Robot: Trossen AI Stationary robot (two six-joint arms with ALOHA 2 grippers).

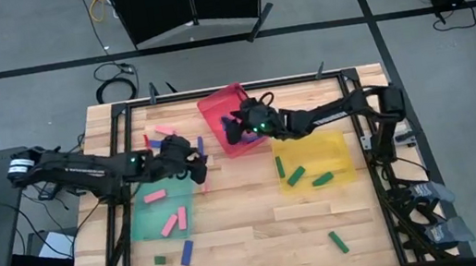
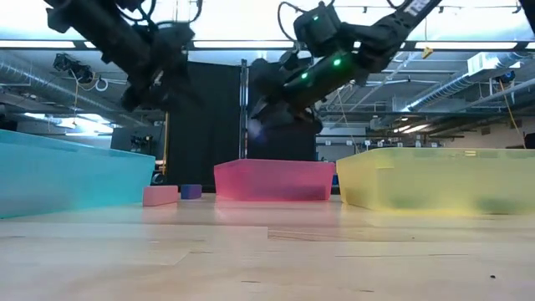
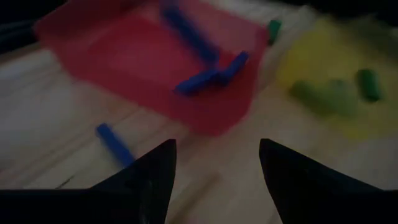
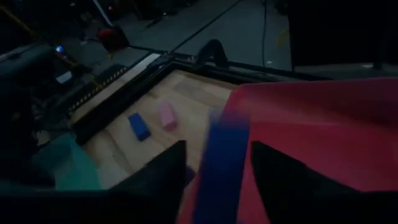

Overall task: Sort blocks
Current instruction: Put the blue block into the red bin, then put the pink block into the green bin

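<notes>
— Grey floor and a black curtain frame surround the wooden bench [image 1: 259,218] when seen from above. What sits on it?

— Three trays: a red tray [image 1: 234,115] at the far middle, a yellow tray [image 1: 336,168] to its right holding three green blocks [image 1: 296,176], and a green tray [image 1: 143,223] to the left with pink blocks [image 1: 170,224] inside. Loose blocks lie around: a pink one [image 1: 164,130] and a blue one [image 1: 155,144] near the far left, more along the near edge, a green one [image 1: 338,242] near the front right.

— And the arms?

— The right end effector [image 1: 234,132] hangs over the red tray. The left end effector [image 1: 198,164] is above bare wood between the green and red trays, just by a blue block [image 1: 200,145].

— From table height?

— Both arms hang above the trays; a pink block [image 2: 160,196] and a blue block [image 2: 191,191] stand left of the red tray [image 2: 272,181], between it and the green tray's wall [image 2: 67,176]. The yellow tray [image 2: 435,177] blocks everything behind it.

— Left wrist camera?

— The left end effector [image 3: 214,171] has its fingers apart with nothing between them; ahead are a blue block on wood [image 3: 114,143] and blue blocks [image 3: 202,78] in the red tray.

— Right wrist camera?

— The right end effector [image 4: 217,171] is opening to let go of a blue block [image 4: 221,165], upright over the red tray's rim [image 4: 298,96].
</notes>
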